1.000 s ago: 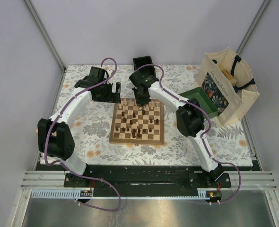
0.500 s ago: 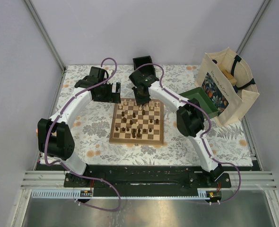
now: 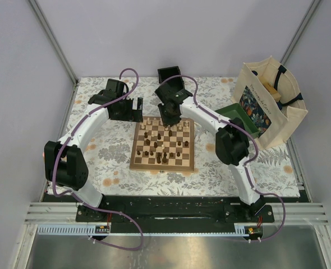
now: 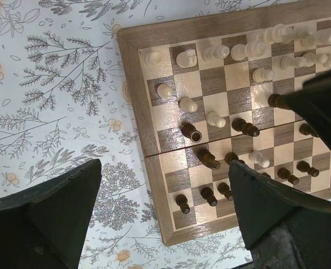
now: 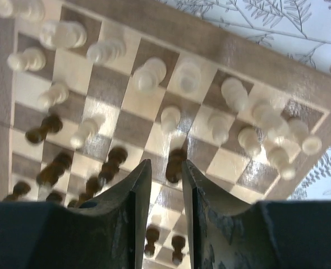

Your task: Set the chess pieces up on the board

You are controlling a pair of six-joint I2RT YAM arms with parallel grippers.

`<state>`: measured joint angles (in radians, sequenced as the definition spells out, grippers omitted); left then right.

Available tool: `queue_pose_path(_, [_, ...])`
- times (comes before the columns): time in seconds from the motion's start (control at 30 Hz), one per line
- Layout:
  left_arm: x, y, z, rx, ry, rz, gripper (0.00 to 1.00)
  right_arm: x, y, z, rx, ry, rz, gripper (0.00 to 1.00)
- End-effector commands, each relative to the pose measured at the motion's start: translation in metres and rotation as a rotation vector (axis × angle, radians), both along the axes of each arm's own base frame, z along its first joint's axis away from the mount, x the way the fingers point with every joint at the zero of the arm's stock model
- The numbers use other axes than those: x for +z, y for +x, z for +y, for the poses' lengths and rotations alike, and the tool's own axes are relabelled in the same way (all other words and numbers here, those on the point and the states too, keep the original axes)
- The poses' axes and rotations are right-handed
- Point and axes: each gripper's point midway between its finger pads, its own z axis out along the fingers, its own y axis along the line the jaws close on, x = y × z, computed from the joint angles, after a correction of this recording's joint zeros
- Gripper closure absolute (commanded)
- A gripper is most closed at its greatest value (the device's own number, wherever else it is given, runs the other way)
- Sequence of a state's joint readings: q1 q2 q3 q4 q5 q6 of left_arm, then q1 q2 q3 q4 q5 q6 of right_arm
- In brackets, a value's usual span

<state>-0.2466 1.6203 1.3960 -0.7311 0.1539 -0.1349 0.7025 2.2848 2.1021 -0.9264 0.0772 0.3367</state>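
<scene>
Broadly, a floral-printed tablecloth (image 3: 98, 151) spreads under both arms. Well off to the outer side of the right arm stands a cream tote bag (image 3: 272, 106) with a dark flowered panel; any lettering on it is too small to read.

The chessboard (image 3: 163, 144) lies directly below the right gripper (image 3: 169, 117) and just beside the left gripper (image 3: 133, 109), towards its inner side. A green tray (image 3: 238, 117) leans between the right arm's elbow and the bag. A small black box (image 3: 169, 75) sits just beyond the right gripper, past the board's far edge.

The left gripper (image 4: 164, 168) is released, its two dark fingers (image 4: 53, 218) spread wide. One hangs over bare cloth and the other over the board's corner squares, with nothing between them. The right gripper (image 5: 164, 168) hangs low over the far half of the board, its jaws parted by a narrow slit and clamping nothing that can be seen.

The chess pieces are all on the board. The pale chessmen (image 4: 249, 50) cluster in the two rows farthest from the arm bases, several of them off their home squares. The dark chessmen (image 4: 210, 196) are scattered loosely over the middle and near rows. One dark piece (image 5: 175, 163) shows just past the right fingertips, in line with the slit.
</scene>
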Motion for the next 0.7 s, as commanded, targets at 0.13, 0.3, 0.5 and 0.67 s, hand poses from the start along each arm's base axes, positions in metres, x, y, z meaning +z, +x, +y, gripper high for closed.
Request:
queue_pose_path(0.13, [0.020,0.004,0.007,0.023,0.008,-0.079,0.01,0.070,-0.051,0.017,0.097,0.155,-0.073,0.58])
queue_pose_path(0.3, [0.019,0.004,0.007,0.026,0.012,-0.080,0.01,0.047,-0.077,0.026,0.150,0.152,0.003,0.57])
queue_pose_path(0.5, [0.019,0.003,0.008,0.028,0.012,-0.080,0.01,0.024,-0.088,0.029,0.170,0.125,0.061,0.57])
queue_pose_path(0.67, [0.021,0.003,0.008,0.028,0.009,-0.084,0.01,0.012,-0.085,0.030,0.180,0.101,0.072,0.57])
